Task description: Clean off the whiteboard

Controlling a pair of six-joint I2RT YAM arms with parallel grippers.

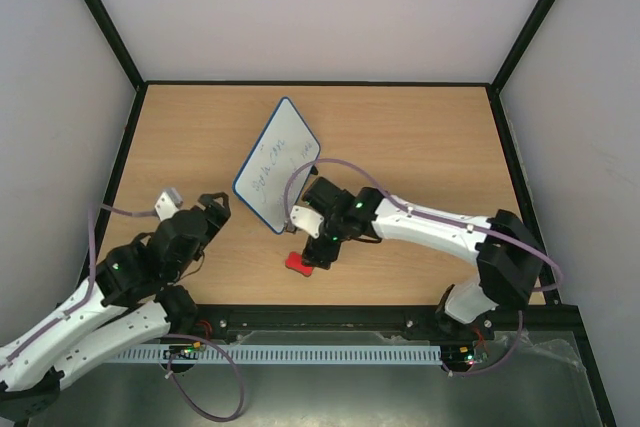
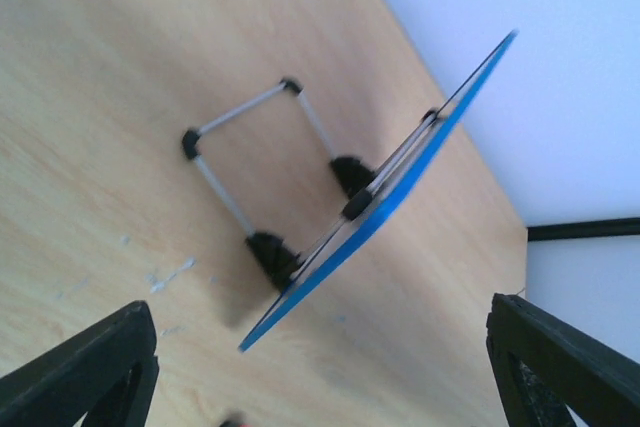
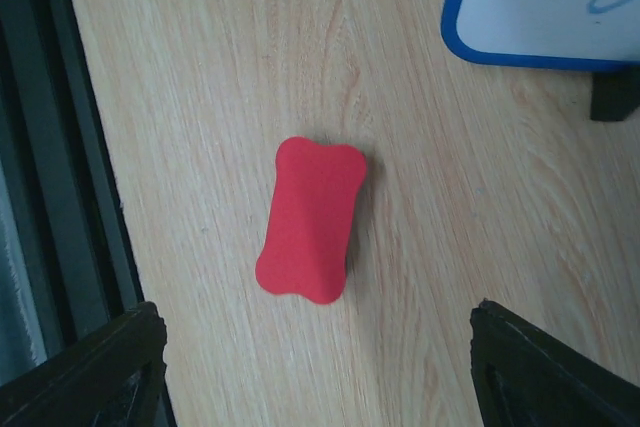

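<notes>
The whiteboard (image 1: 278, 162) stands tilted on its wire stand in the middle of the wooden table, dark handwriting on its white face. The left wrist view shows it edge-on from behind, as a blue rim (image 2: 400, 187) with black feet and the stand (image 2: 250, 137). A red eraser block (image 1: 298, 263) lies flat on the table in front of it. My right gripper (image 1: 318, 252) hovers over the eraser (image 3: 310, 219), open (image 3: 320, 367), nothing between its fingers. One whiteboard corner (image 3: 540, 7) shows there. My left gripper (image 1: 215, 209) is open (image 2: 325, 377), left of the board and apart from it.
White enclosure walls with black edges surround the table (image 1: 420, 137). A black rail (image 1: 350, 322) runs along the near edge by the arm bases and shows as a dark frame (image 3: 60, 147) left of the eraser. Faint scuffs (image 2: 170, 275) mark the wood.
</notes>
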